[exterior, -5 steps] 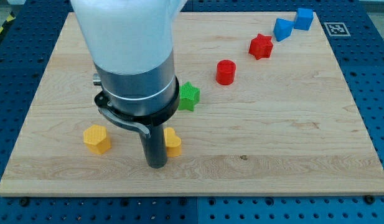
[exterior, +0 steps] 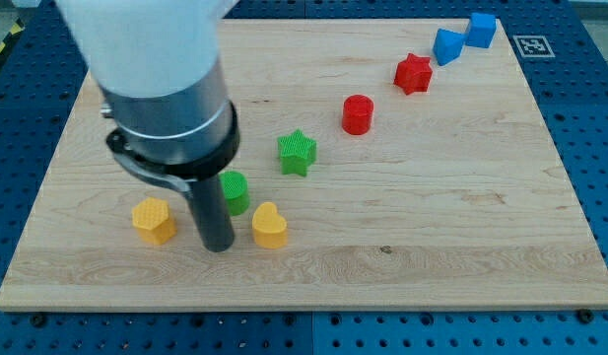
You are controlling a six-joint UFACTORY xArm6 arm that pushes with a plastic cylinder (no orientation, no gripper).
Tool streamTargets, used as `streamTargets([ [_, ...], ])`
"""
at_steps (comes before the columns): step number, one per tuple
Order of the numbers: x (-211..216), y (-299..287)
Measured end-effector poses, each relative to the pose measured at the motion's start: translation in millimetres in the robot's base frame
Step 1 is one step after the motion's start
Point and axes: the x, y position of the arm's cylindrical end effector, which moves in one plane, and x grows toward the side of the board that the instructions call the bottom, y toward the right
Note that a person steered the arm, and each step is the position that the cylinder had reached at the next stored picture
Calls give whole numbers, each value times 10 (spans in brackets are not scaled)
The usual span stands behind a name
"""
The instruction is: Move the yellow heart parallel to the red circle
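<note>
My tip (exterior: 218, 247), a bare rod holding nothing, rests on the worktop (exterior: 461, 227) just left of the yellow heart (exterior: 270, 226); the red circle (exterior: 358, 114) lies up-right.

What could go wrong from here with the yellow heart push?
My tip sits between the yellow hexagon-like block and the yellow heart, close to the green round block. A sloppy approach could clip that one. The green star lies roughly between the heart and the red circle, so a direct push may hit it.
</note>
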Motion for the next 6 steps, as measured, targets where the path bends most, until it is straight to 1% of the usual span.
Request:
streamTargets([
  [2, -118, 684],
  [4, -293, 970],
  [6, -727, 1374],
])
